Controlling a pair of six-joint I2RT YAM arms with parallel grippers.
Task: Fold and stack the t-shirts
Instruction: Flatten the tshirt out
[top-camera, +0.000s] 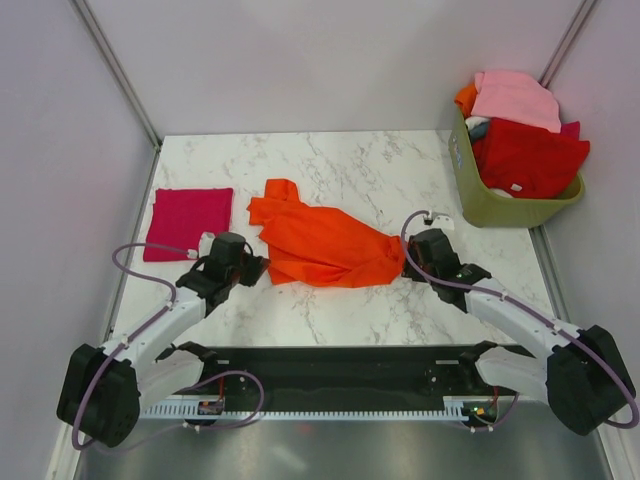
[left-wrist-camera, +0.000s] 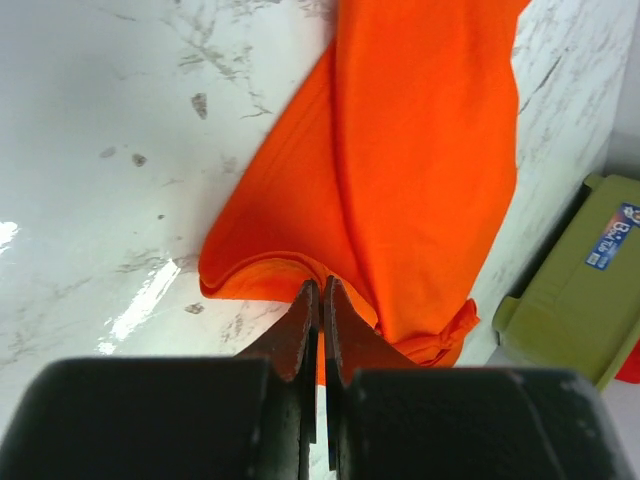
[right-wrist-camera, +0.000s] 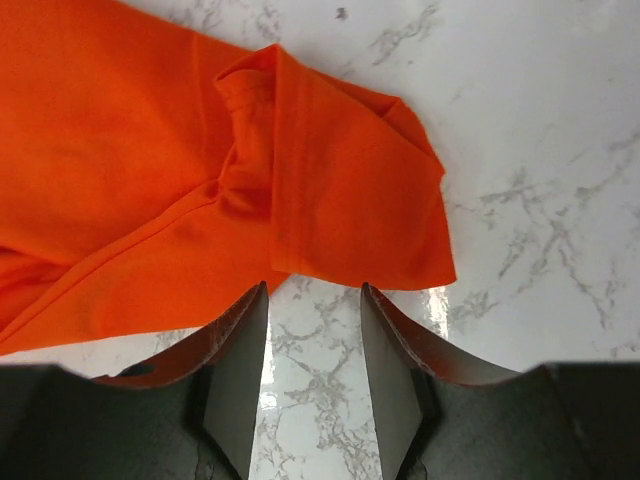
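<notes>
Orange t-shirt (top-camera: 325, 250) lies pinched at its edge by left end effector (left-wrist-camera: 320, 288)

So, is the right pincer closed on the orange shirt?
No, the right pincer is open, its fingers apart at the orange shirt's edge.

An orange t-shirt (right-wrist-camera: 150, 150) is seen rumpled across the upper left of a white, grey-veined marble table (right-wrist-camera: 540, 150). The cloth is bunched and folded over itself near the middle, where a stitched hem is turned up, and a flat flap is laid out to the right, ending in a pointed corner. The right gripper (right-wrist-camera: 313, 290) is shown low over the table with its two dark fingers (right-wrist-camera: 240, 370) held apart, bare marble visible in the gap between them. The fingertips are placed right at the shirt's lower edge. A patch of glare is caught on the stone just beside the flap's corner.
</notes>
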